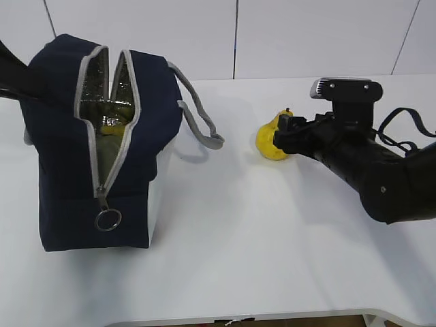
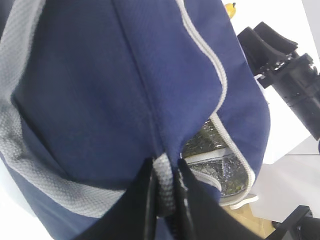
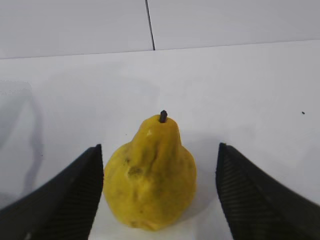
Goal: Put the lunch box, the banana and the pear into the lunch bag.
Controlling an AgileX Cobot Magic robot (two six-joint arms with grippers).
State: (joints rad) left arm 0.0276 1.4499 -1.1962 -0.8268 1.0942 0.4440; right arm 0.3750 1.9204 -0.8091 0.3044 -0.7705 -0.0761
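Two arms are at work on the white tabletop (image 1: pixel 272 238). The lunch bag (image 1: pixel 61 157) stands toward the left edge, upright, its grey zipper parted down the top so the silver lining shows; the ring pull (image 1: pixel 108 219) hangs low on the side facing the front edge. Something yellow (image 1: pixel 112 126) lies deep in the opening, but what it is cannot be told for sure. One grey handle (image 1: pixel 197 122) droops from the bag onto the tabletop toward the middle. The left gripper (image 2: pixel 164 200) has its fingers (image 2: pixel 145 210) pressed together on a strip of grey webbing (image 2: pixel 163 185) at the bag's upper seam, pinching it between them. The pear (image 1: pixel 270 142) stands upright, stem up, toward the back edge and right of the middle, well apart from the bag. The right gripper (image 3: pixel 157 195) reaches in from the right edge with its fingers (image 3: pixel 65 200) spread wide on either side of the pear; one finger is just beside the skin, the other stands clear of it.
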